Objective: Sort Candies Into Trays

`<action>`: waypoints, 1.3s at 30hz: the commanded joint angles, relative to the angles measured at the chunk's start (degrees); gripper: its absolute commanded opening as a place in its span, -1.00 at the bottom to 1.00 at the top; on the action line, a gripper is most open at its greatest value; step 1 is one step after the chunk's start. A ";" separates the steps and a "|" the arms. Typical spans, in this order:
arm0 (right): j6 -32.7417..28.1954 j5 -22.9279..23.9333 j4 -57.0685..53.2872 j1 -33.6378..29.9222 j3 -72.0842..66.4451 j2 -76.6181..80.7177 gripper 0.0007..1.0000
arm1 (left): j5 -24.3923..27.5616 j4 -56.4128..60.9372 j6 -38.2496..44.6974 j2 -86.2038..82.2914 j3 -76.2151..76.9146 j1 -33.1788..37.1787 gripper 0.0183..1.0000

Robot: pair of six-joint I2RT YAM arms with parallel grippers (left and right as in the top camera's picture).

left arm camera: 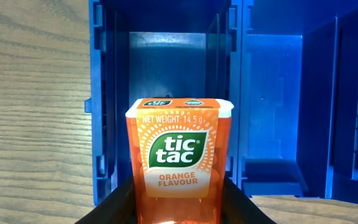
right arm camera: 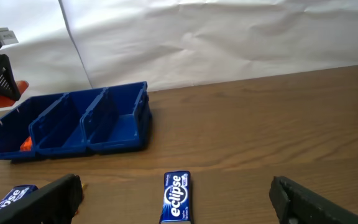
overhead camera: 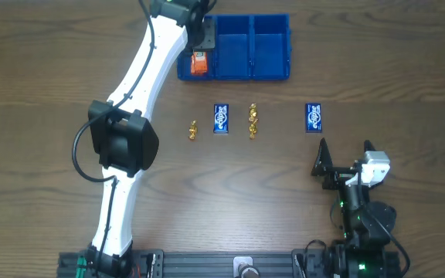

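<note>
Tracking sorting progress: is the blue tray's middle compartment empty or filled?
Empty: the middle compartment shows only bare blue floor from above.

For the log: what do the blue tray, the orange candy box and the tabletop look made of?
Blue tray: probably moulded plastic; uniform colour, soft sheen, ribbed walls. Orange candy box: glossy plastic, printed label, paler lid. Tabletop: wood or wood-look laminate; grain lines, matte.
</note>
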 commanded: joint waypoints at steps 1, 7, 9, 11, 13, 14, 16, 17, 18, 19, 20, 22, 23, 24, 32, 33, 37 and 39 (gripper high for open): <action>0.37 -0.09 -0.57 -0.02 0.04 -0.42 1.00 | -0.17 -0.07 0.98 0.68 -0.35 0.59 -0.24; 0.35 -0.09 -0.57 -0.02 0.04 -0.42 1.00 | -0.20 -1.27 0.57 0.39 -0.35 0.72 0.54; 0.35 -0.09 -0.57 -0.02 0.04 -0.42 1.00 | -0.09 -2.01 0.57 -0.46 -0.35 0.79 0.85; 0.35 -0.09 -0.57 -0.02 0.04 -0.42 1.00 | -0.26 -2.29 0.57 -2.21 -0.35 0.76 0.93; 0.35 -0.09 -0.57 -0.02 0.04 -0.42 1.00 | -0.59 -2.21 0.15 -5.20 -0.50 0.72 0.93; 0.35 -0.09 -0.57 -0.02 0.04 -0.42 1.00 | -1.14 -1.64 -0.61 -7.87 -1.31 0.63 0.93; 0.35 -0.09 -0.55 -0.02 0.04 -0.42 1.00 | -1.38 1.29 -0.79 -13.62 -4.87 0.46 0.93; 0.35 -0.09 -0.57 -0.02 0.04 -0.42 1.00 | -1.46 5.62 -0.76 -19.96 -10.10 0.44 0.93; 0.35 -0.09 -0.57 -0.02 0.04 -0.42 1.00 | -1.53 8.96 -0.74 -24.96 -14.40 0.44 0.93; 0.35 -0.09 -0.57 -0.02 0.04 -0.42 1.00 | -1.55 12.59 -0.72 -29.90 -18.97 0.44 0.93; 0.35 -0.09 -0.57 -0.02 0.04 -0.42 1.00 | -1.75 16.46 -0.63 -35.32 -24.04 0.55 0.93; 0.35 -0.09 -0.57 -0.02 0.04 -0.42 1.00 | -2.29 24.24 1.31 -45.75 -33.86 0.94 0.94; 0.35 -0.09 -0.57 -0.02 0.04 -0.42 1.00 | -2.45 29.24 3.37 -52.00 -39.89 1.22 0.95; 0.35 -0.09 -0.57 -0.02 0.04 -0.42 1.00 | -2.45 33.14 5.09 -56.94 -44.65 1.55 0.97; 0.35 -0.09 -0.57 -0.02 0.04 -0.42 0.99 | 8.11 57.66 15.32 -94.82 -84.83 13.03 1.00; 0.35 -0.09 -0.57 -0.02 0.04 -0.42 1.00 | 8.94 58.66 16.00 -98.64 -88.63 14.38 1.00; 0.35 -0.09 -0.57 -0.02 0.04 -0.42 1.00 | 10.86 61.00 18.45 -112.56 -102.38 19.34 1.00; 0.35 -0.09 -0.57 -0.02 0.04 -0.42 1.00 | 11.52 62.40 19.21 -117.57 -107.71 20.83 1.00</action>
